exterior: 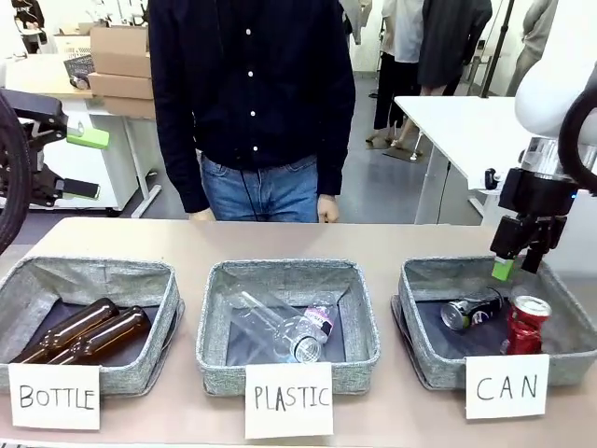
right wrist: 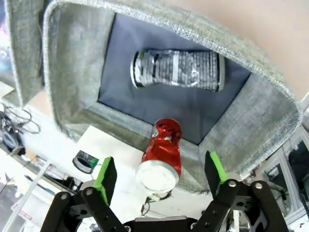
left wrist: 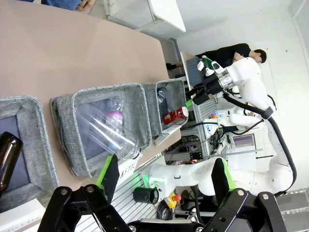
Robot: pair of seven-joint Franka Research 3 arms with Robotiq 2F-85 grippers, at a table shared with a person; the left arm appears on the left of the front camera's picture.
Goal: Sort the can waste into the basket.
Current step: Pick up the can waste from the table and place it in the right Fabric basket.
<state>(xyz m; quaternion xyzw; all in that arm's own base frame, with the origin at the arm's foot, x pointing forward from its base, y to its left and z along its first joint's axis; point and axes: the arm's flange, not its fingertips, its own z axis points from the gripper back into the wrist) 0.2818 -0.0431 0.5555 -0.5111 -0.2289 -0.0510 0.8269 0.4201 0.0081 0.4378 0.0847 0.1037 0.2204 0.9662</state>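
Observation:
The basket [exterior: 422,347] signed "CAN" stands at the table's right end. Inside it a dark grey can [exterior: 471,310] lies on its side, and a dented red can [exterior: 527,323] stands by the front wall. My right gripper [exterior: 516,266] hovers open just above the basket's back right part, gripping nothing. The right wrist view looks down into the basket [right wrist: 72,77]: the dark can [right wrist: 177,69] lies across the lining, and the red can [right wrist: 163,153] is below, between my spread fingers and free of them. My left gripper [left wrist: 164,176] hangs open and empty, high at the table's left end [exterior: 84,163].
The middle bin [exterior: 287,322], signed "PLASTIC", holds clear plastic bottles [exterior: 284,327]. The left bin [exterior: 84,280], signed "BOTTLE", holds brown glass bottles [exterior: 89,334]. A person stands at the far edge with both hands [exterior: 326,209] near the table. Bare tabletop runs behind the bins.

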